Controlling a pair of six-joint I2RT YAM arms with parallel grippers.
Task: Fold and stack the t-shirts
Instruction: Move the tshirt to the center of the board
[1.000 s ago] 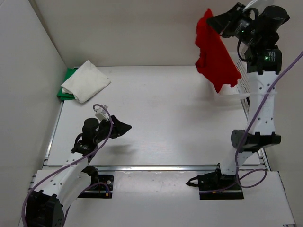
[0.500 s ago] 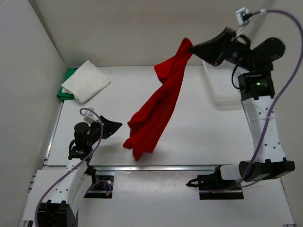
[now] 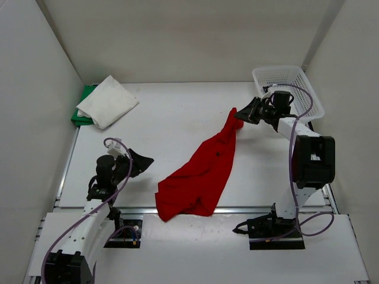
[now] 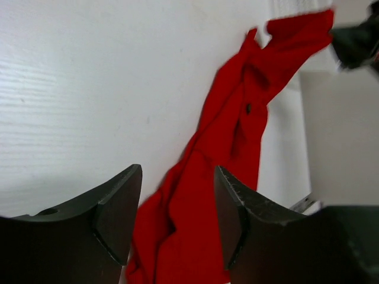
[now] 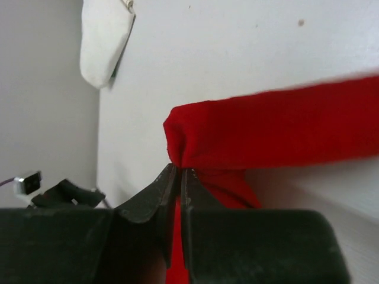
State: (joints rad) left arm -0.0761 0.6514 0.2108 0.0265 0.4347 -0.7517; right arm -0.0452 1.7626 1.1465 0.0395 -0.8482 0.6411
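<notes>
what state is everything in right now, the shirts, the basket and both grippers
left gripper: open, holding nothing
right gripper: shut on one end of the red t-shirt
red t-shirt: unfolded, crumpled, stretched out long
green t-shirt: mostly covered, fold cannot be told
white t-shirt: folded, lying on the green t-shirt
basket: upright, no shirt seen inside

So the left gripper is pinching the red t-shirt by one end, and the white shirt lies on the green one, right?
No: the right gripper pinches the red t-shirt, as the right wrist view shows; the left gripper is open. The white t-shirt does lie on the green t-shirt.
</notes>
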